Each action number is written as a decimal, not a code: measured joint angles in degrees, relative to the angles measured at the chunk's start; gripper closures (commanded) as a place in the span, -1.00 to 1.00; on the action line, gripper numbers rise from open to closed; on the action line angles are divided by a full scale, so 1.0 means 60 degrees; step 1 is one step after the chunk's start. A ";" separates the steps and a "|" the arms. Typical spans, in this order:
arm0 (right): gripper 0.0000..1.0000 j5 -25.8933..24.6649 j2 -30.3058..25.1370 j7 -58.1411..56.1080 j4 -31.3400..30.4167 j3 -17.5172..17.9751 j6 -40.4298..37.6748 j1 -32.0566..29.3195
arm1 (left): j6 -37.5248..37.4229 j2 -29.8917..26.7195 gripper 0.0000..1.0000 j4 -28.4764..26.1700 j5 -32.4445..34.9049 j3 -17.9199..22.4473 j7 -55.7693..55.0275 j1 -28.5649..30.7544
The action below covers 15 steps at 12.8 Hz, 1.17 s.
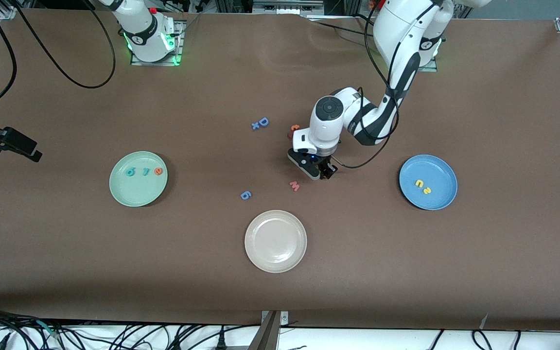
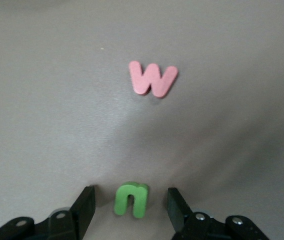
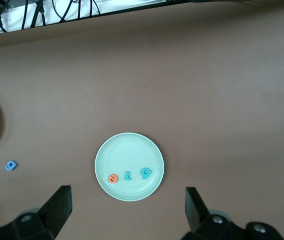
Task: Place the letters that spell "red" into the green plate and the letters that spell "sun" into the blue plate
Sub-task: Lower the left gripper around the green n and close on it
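Note:
The green "u" [image 2: 131,200] lies flat on the brown table between the fingers [image 2: 85,202] of my left gripper [image 1: 327,171], which is down at the table near its middle. The jaws are open, with a gap on each side of the letter. The blue plate [image 1: 438,167] at the left arm's end holds the yellow "n" [image 1: 419,183] and yellow "s" [image 1: 427,190]. The green plate [image 1: 136,192] holds the teal "d" [image 1: 131,171], teal "r" [image 1: 146,171] and orange "e" [image 1: 158,171]. My right gripper [image 3: 127,197] waits open, high over the green plate [image 3: 131,147].
A pink "M" [image 1: 294,185] lies just beside the left gripper, nearer the front camera. A periwinkle "6" [image 1: 245,195], a blue "D" with a small cross [image 1: 260,123] and a red and orange letter pair [image 1: 293,130] lie mid-table. The cream-white plate [image 1: 275,240] stands nearest the camera.

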 measured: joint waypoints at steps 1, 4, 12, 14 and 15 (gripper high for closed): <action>-0.99 -0.0001 0.0000 0.0000 -0.0002 0.0000 0.0000 0.0000 | 0.0000 0.0021 -0.24 0.0028 0.0000 0.0007 0.0029 0.0047; -0.99 -0.0002 0.0000 0.0000 -0.0008 -0.0001 0.0000 0.0000 | 0.0000 0.0091 -0.25 0.0121 0.0000 0.0030 0.0040 0.0103; -0.99 -0.0005 0.0000 0.0000 -0.0013 -0.0002 0.0000 0.0000 | -0.0001 0.0097 -0.13 0.0162 0.0000 0.0043 0.0035 0.0154; -0.99 -0.0006 0.0000 0.0000 -0.0013 -0.0004 0.0001 -0.0001 | -0.0004 0.0102 -0.12 0.0191 0.0000 0.0044 0.0035 0.0174; -0.99 -0.0007 0.0000 0.0000 -0.0013 -0.0004 0.0001 -0.0001 | -0.0004 0.0112 -0.10 0.0208 0.0000 0.0044 0.0035 0.0184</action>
